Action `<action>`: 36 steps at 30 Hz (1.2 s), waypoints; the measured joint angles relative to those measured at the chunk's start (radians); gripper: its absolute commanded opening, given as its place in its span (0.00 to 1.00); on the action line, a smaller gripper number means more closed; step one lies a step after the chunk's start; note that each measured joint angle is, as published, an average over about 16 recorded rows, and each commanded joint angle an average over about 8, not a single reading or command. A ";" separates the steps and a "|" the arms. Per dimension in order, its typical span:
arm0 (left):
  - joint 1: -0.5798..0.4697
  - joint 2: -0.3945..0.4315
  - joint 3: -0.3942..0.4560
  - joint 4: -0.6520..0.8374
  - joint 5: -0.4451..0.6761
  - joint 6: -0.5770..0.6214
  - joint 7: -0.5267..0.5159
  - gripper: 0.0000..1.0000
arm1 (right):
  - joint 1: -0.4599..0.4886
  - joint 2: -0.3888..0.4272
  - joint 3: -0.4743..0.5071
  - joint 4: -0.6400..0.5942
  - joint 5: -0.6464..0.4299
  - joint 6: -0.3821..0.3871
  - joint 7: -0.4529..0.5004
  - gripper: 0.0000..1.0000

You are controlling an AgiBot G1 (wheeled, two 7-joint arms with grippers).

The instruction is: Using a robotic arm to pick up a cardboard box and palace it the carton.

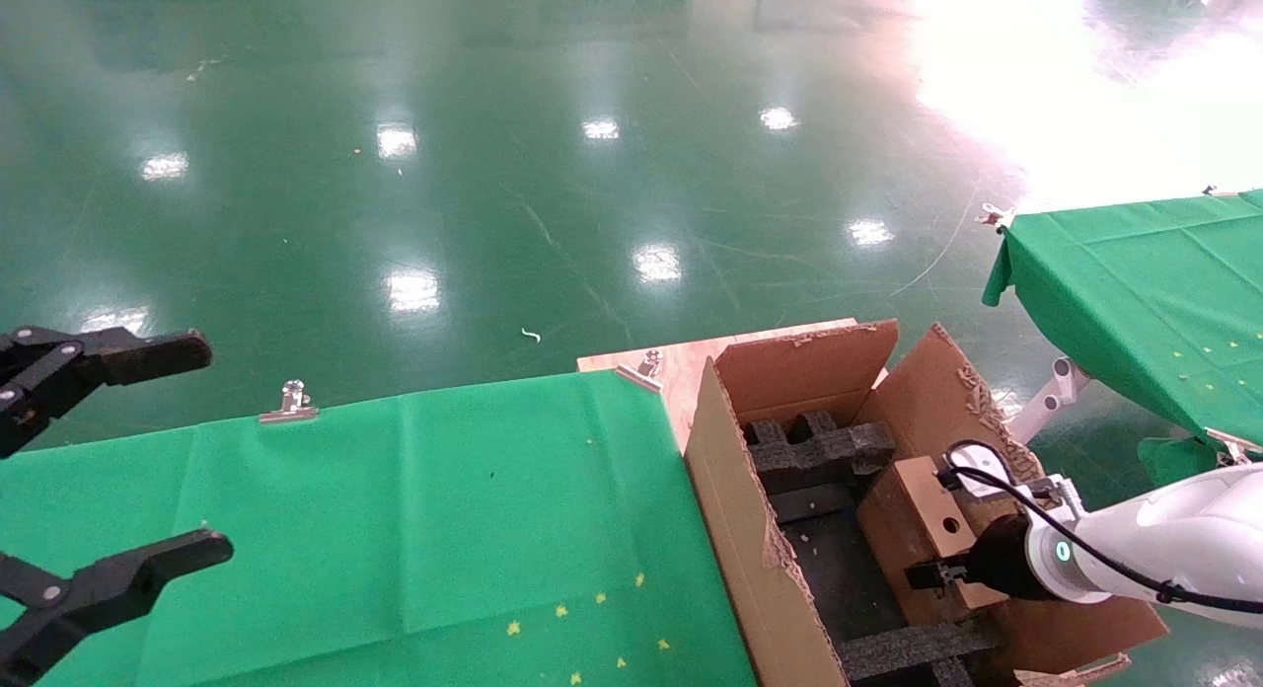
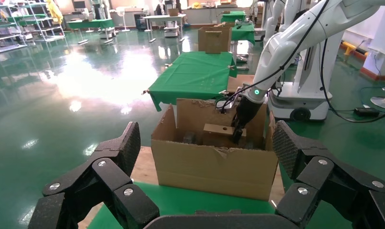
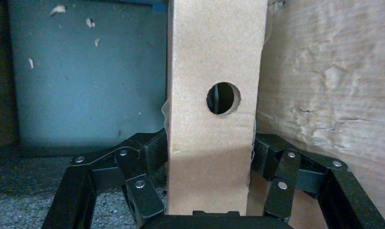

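Note:
The small brown cardboard box (image 1: 923,529) with a round hole is inside the large carton (image 1: 730,529), close to its right wall. My right gripper (image 1: 937,575), on the white robotic arm (image 1: 1164,539), is shut on the box's near end. In the right wrist view, fingers (image 3: 150,148) press both sides of the box (image 3: 212,71). Black foam inserts (image 1: 814,450) lie in the carton. The left wrist view shows the carton (image 2: 214,164), the box (image 2: 220,130) and the right gripper (image 2: 238,133) inside it. My left gripper (image 1: 187,450) is open and empty at the far left.
The carton stands on a wooden board (image 1: 681,366) at the right end of a green-clothed table (image 1: 395,519) held by metal clips (image 1: 291,403). A second green table (image 1: 1154,292) stands at the right. Shiny green floor lies beyond.

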 measured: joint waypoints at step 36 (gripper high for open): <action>0.000 0.000 0.000 0.000 0.000 0.000 0.000 1.00 | 0.066 0.024 0.028 0.032 0.006 -0.025 -0.011 1.00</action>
